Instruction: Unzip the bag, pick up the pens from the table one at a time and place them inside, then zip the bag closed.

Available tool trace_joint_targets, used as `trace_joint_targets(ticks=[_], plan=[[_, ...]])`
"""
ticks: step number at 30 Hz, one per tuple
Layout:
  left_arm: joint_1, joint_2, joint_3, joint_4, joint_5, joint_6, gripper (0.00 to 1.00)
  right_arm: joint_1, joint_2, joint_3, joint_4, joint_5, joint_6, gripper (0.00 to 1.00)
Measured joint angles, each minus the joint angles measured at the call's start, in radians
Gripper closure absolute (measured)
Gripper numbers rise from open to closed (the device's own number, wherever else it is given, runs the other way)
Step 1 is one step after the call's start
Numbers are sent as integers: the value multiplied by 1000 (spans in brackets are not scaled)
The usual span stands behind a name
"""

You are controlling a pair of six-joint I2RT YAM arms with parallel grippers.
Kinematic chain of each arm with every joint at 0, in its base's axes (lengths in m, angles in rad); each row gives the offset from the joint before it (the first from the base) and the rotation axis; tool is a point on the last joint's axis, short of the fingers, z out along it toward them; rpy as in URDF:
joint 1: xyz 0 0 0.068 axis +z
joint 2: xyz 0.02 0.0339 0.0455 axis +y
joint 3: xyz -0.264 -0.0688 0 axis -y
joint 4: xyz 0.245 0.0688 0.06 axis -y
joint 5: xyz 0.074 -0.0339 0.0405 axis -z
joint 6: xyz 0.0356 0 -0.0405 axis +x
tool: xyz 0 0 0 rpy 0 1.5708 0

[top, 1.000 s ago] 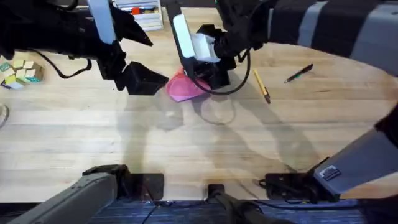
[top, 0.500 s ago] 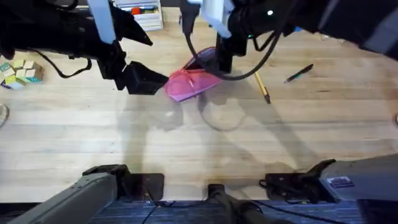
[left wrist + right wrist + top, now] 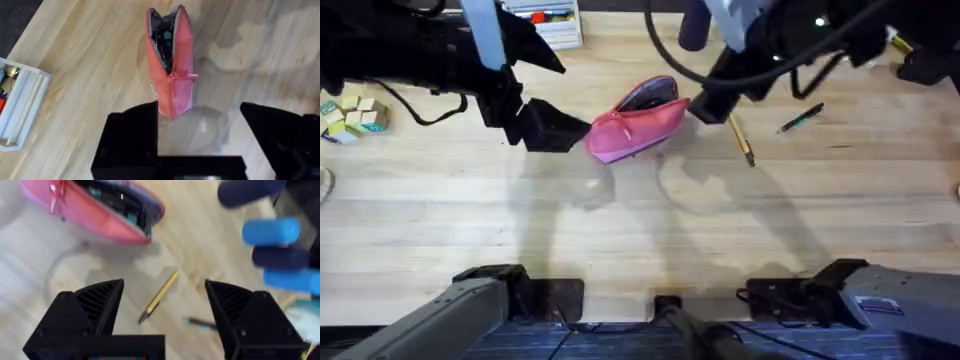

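The pink bag (image 3: 638, 128) lies on the table (image 3: 640, 230) with its zipper partly open, and dark lining shows at its far right end (image 3: 165, 35). My left gripper (image 3: 555, 128) hovers near the bag's left end and is open. The bag's end (image 3: 172, 107) lies on the table, well below and ahead of its fingers. My right gripper (image 3: 705, 105) hovers just right of the bag, open and holding nothing. The yellow-tan pen (image 3: 741, 138) lies below it and shows between its fingers (image 3: 159, 296). The dark pen (image 3: 800, 118) lies farther right (image 3: 202, 324).
A white tray (image 3: 548, 22) of markers stands at the back, behind the left arm (image 3: 20, 110). Small wooden blocks (image 3: 350, 115) sit at the far left. Blue and dark cylinders (image 3: 272, 230) stand on the table at the back, beyond the right gripper.
My right gripper has left the bag's right end and swung right and back, toward the yellow-tan pen. The bag now lies uncovered, its mouth agape. The left arm has not moved.
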Motion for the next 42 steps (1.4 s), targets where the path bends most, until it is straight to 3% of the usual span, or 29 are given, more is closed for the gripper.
trace_joint_targets(ticks=[6,12,19,30,42], plan=[[0,0,0,0,0,0,7,0,-9,0,-129,40,70,3],[0,0,0,0,0,0,7,-11,-9,0,-158,46,179,4],[0,0,0,0,0,0,7,-92,-10,0,-183,45,303,4],[0,0,0,0,0,0,7,-278,-30,0,-224,-44,374,4],[0,0,0,0,0,0,7,-298,-30,0,-234,-64,384,3]])
